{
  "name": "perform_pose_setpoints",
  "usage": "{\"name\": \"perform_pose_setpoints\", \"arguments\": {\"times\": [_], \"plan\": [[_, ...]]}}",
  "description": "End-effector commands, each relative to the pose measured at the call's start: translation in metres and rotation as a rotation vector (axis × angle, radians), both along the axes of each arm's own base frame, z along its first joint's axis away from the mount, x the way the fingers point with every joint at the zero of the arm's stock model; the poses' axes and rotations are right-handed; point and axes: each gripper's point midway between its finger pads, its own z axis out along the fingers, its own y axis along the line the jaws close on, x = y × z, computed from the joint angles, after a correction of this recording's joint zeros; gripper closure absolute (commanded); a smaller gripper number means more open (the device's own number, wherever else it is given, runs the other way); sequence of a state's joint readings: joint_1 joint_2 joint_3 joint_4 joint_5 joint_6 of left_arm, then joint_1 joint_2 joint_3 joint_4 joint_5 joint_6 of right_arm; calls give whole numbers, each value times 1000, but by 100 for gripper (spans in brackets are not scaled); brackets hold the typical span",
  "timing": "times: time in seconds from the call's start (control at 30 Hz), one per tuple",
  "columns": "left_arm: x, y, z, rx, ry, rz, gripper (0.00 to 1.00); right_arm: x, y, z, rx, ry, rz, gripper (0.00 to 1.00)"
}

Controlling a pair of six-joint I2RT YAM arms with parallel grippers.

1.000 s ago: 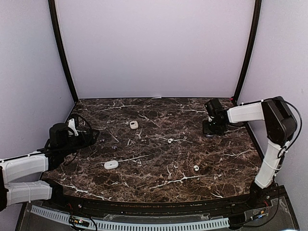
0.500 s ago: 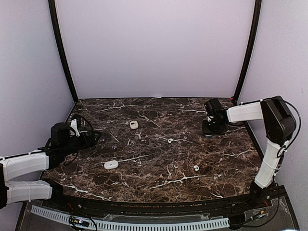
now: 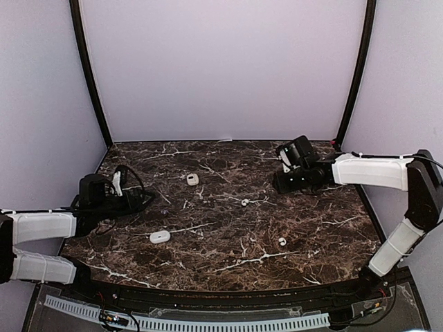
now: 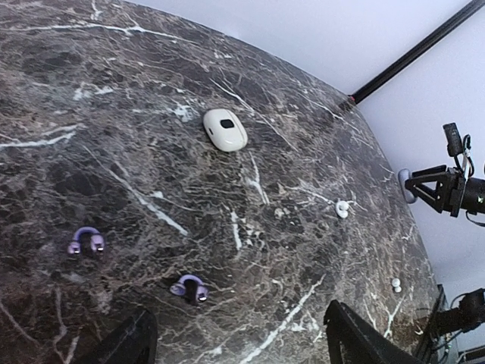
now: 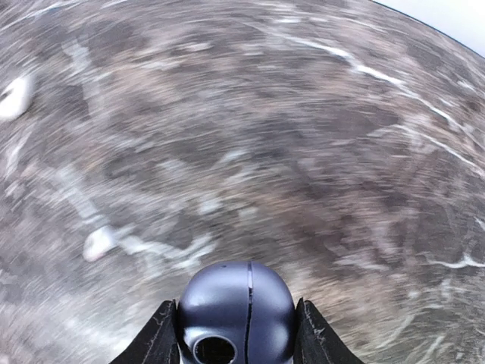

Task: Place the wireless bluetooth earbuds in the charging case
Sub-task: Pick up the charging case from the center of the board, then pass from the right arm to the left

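Table [image 3: 208,256]: dark marble under pale lilac walls, with 2 arms reaching in from the left and right edges.
Right gripper [image 3: 282,182]: near the far-right corner, clamped on a dark blue case [image 5: 236,296]. Its wrist view is blurred, so aiming by it looks risky.
Left gripper [image 4: 239,315]: at the left edge, fingers spread wide, holding nothing.
White cases: 1 [image 3: 192,179] toward the far edge and 1 [image 3: 160,236] toward the front-left corner. A sweeping arm could knock either.
Purple clip buds [image 4: 86,240]: 2, just ahead of the left gripper and easily nudged.
White earbuds: 1 [image 3: 244,203] mid-table and 1 [image 3: 282,241] toward the front edge. Tiny and rounded, they may squirt from a pinch or roll away.
Lid: the dark blue case looks closed, so no bud can seat until it opens.
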State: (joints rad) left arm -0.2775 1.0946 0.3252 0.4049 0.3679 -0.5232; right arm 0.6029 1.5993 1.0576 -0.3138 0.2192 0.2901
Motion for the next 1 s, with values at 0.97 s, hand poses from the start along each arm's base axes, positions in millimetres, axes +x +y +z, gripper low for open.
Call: {"name": "perform_pose_setpoints", "arguments": {"times": [0.97], "plan": [[-71, -231, 64, -254, 84, -782, 27, -167, 184, 80, 81, -567, 766, 67]]}}
